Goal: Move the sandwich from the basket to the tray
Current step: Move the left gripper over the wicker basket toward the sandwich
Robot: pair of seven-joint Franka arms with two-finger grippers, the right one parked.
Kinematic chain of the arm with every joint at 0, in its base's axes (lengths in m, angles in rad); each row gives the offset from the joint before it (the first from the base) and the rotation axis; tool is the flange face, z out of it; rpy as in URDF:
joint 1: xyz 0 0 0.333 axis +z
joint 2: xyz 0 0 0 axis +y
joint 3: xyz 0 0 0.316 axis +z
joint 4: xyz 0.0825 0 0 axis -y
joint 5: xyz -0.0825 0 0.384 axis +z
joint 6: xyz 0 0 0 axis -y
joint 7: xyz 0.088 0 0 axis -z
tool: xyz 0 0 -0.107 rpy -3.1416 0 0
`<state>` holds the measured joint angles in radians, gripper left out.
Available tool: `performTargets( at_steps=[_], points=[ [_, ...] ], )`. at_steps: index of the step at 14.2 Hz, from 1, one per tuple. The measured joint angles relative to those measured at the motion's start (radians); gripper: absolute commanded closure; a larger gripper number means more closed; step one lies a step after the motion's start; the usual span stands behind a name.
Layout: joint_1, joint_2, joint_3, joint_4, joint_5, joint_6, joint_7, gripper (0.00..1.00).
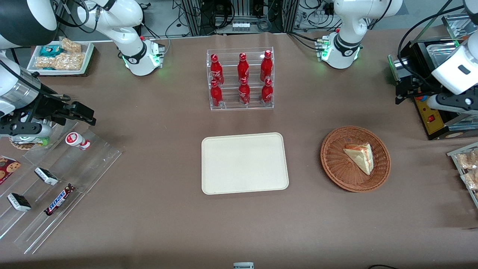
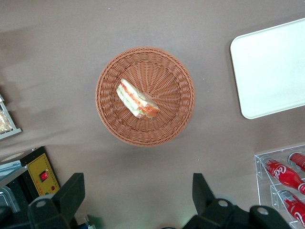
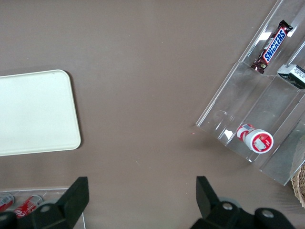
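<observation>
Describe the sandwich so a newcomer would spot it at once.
Find the cream tray mid-table; beside it, toward the working arm's end, sits a round wicker basket. The sandwich lies inside: a pale bread wedge with red and green filling. The open end effector hovers above.

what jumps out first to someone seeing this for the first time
A sandwich lies in a wicker basket toward the working arm's end of the table, beside a bare cream tray. Red cola bottles fill a clear rack farther from the front camera. The left arm's tool hangs open above the basket.
</observation>
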<state>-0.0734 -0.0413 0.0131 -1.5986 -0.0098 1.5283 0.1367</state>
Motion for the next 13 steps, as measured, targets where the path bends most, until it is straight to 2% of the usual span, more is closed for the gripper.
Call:
performTargets(
  at_steps=[9, 13],
  points=[
    [0.012, 0.015, 0.0, -0.041, -0.006, -0.004, 0.0, 0.0],
    [0.017, 0.043, 0.001, -0.186, 0.003, 0.14, -0.019, 0.0]
  ],
)
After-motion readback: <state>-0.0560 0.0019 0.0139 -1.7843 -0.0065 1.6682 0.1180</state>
